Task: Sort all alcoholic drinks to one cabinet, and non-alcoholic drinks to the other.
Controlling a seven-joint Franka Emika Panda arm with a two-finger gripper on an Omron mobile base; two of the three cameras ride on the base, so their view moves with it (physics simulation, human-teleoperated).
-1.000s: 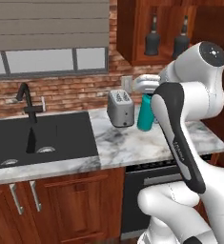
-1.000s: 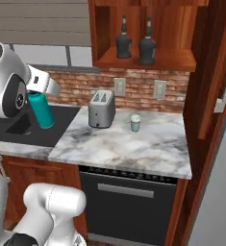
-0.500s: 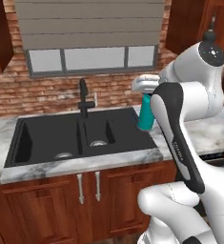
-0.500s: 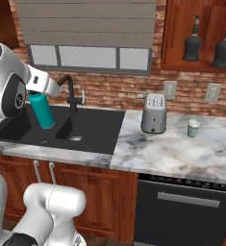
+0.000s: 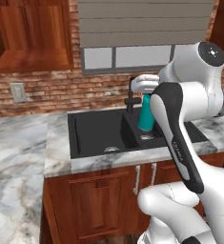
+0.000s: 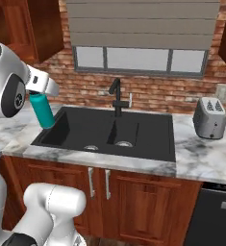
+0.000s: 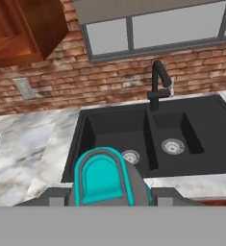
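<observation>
Base has rolled left past the toaster (image 6: 209,117) to the sink (image 6: 109,134), fingers still gripping the teal bottle (image 6: 42,110), narrower cabinet (image 5: 30,35) at 10 o'clock looks next.

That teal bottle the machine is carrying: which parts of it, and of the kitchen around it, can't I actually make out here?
- Teal bottle: in the left base view the arm covers its right side; the cap is hidden under the tool.
- Tool: in the hand view its fingers show on both sides of the bottle, so the grip can be seen.
- Toaster: clear in the right base view; in the hand view it's out of frame.
- Cabinet: cut off by the top edge, shelf contents unseen.
</observation>
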